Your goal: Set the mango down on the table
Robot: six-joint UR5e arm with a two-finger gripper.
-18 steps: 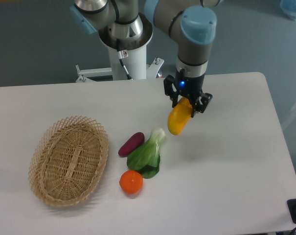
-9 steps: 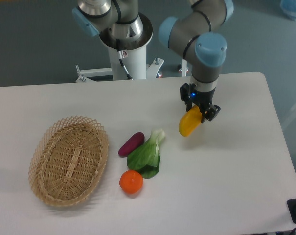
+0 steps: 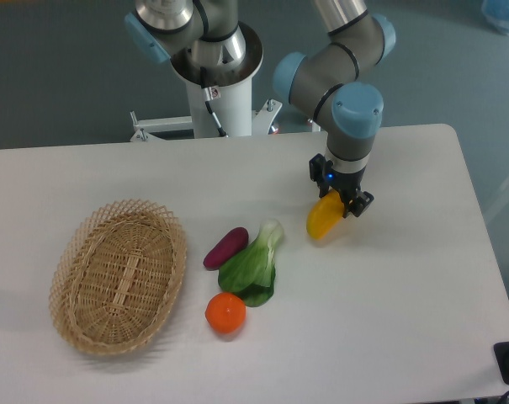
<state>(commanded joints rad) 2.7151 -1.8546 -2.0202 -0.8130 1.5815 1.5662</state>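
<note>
Fixed camera view, the only one I have. My gripper [image 3: 341, 199] hangs off the arm over the far right part of the table [image 3: 405, 278], fingers pinching the upper, orange-tinted end of the mango [image 3: 324, 218]. The mango sticks out below and to the camera-left of the claw, tilted, yellow end lowest. I can't tell for sure if that low end is touching the tabletop; there is a faint shadow right under it, so I judge it is at or just above the surface.

Step in hand, as I read it: final lowering and set-down. The mango is out of the basket area and over bare table, so the carry part looks done; release is not yet done.

Other stuff, relative to the claw: bok choy [image 3: 256, 263] lies below-left in the picture, near but apart from the mango. Purple eggplant piece [image 3: 225, 247] is further left, just beside the greens. Orange [image 3: 225, 312] sits further down-left, touching or nearly touching the leaf edge. Wicker basket [image 3: 119, 275] is well apart, far left.

Next move, my call: confirm contact with a small descent, spread the fingers, then lift straight up. The mango is smooth and oblong and held tilted, so it may tip or roll toward the bok choy on release; I'd let go low.
</note>
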